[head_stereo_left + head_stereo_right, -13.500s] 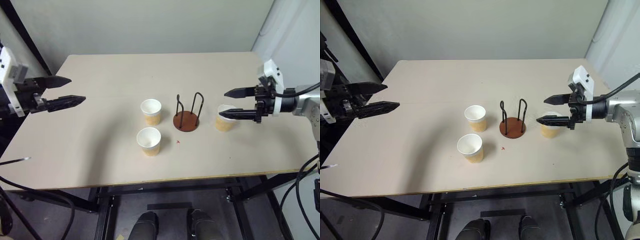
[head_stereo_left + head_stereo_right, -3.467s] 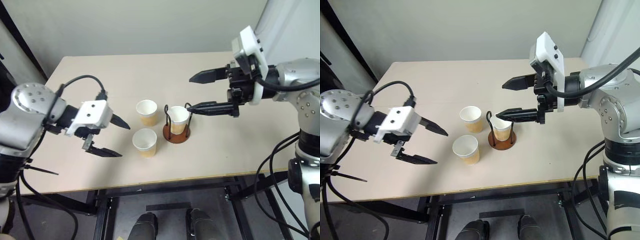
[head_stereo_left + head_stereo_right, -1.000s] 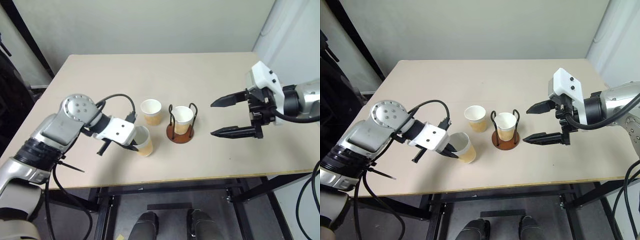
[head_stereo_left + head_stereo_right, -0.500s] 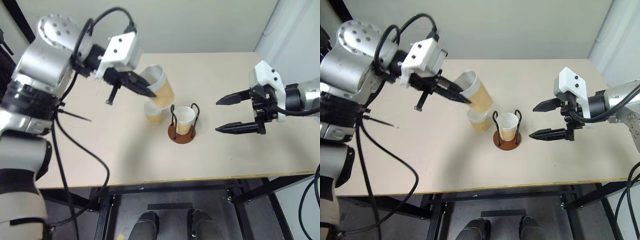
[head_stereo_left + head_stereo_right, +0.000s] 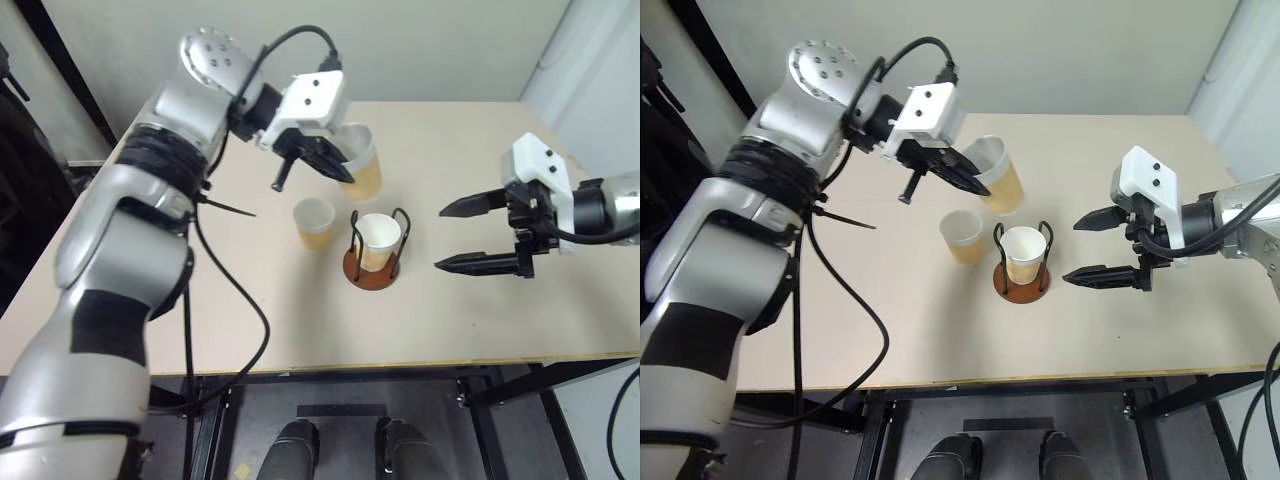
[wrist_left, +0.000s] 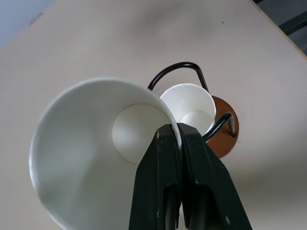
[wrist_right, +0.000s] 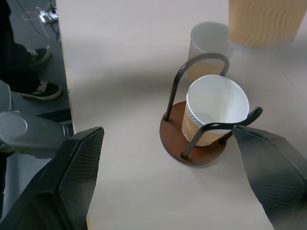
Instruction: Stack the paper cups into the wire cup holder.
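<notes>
Left gripper [image 5: 340,172] jaws pinch cup [image 5: 360,172] rim at holder's [image 5: 377,268] 11 o'clock; tilted cup may snag wire loops; right gripper [image 5: 478,234] jaws wide, empty.

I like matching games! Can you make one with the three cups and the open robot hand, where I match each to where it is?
Things:
1. cup in the left end effector
2. cup in the wire holder
3. third cup
4. right end effector

Places or states:
A. standing on the table beside the wire holder
B. open, holding nothing
C. between the two wire loops
D. lifted in the air, pinched at the rim

Pairs: 1-D, 2-C, 3-A, 4-B
</notes>
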You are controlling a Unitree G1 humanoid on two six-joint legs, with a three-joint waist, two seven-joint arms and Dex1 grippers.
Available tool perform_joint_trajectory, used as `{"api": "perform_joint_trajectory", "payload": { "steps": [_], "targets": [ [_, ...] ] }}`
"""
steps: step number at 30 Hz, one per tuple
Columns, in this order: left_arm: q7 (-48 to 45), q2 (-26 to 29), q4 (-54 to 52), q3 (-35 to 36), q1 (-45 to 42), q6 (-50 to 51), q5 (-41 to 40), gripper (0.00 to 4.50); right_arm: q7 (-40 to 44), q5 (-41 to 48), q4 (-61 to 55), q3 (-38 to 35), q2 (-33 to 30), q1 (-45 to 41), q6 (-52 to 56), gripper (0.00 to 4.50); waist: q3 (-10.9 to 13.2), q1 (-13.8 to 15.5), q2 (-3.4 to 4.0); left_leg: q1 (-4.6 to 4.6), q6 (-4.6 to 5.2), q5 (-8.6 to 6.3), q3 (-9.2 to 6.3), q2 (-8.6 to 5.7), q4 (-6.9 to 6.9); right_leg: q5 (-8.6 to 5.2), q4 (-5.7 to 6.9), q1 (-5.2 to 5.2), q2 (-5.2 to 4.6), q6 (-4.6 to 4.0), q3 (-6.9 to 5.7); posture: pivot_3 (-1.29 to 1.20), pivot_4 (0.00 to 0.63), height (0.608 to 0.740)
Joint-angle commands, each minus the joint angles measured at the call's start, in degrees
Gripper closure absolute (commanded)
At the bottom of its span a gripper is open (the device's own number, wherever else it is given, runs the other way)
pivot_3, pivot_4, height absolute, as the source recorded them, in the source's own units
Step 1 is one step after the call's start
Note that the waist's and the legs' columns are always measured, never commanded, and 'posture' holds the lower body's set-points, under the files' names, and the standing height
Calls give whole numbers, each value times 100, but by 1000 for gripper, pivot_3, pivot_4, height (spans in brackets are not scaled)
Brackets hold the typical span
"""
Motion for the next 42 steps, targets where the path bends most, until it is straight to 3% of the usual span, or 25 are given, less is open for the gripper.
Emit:
{"api": "perform_joint_trajectory", "payload": {
  "steps": [1,7,18,42],
  "targets": [
    [-181,-157,196,155,-274,-265,39,4425,-76,115,-164,-479,-297,5,95,0,0,13,1,-6,10,-6,-1,0,9,3,-7,0,-11,5,1,0,150,740],
    [-181,-450,330,73,-287,-403,17,4425,-273,214,-241,-770,-457,99,232,0,2,17,3,-24,57,-36,31,-14,73,33,-42,13,-39,61,9,0,150,740],
    [-181,-593,99,-260,-8,-506,-70,4425,-532,475,-455,-1011,-513,272,420,0,3,36,4,-3,82,-39,47,-65,97,41,-40,43,-46,81,9,0,150,740],
    [-181,-1177,723,566,306,-1230,1089,4425,-730,699,-501,-1029,-580,314,448,0,3,39,4,9,111,-42,40,-102,110,25,-42,76,-82,140,26,0,150,740]
  ]
}}
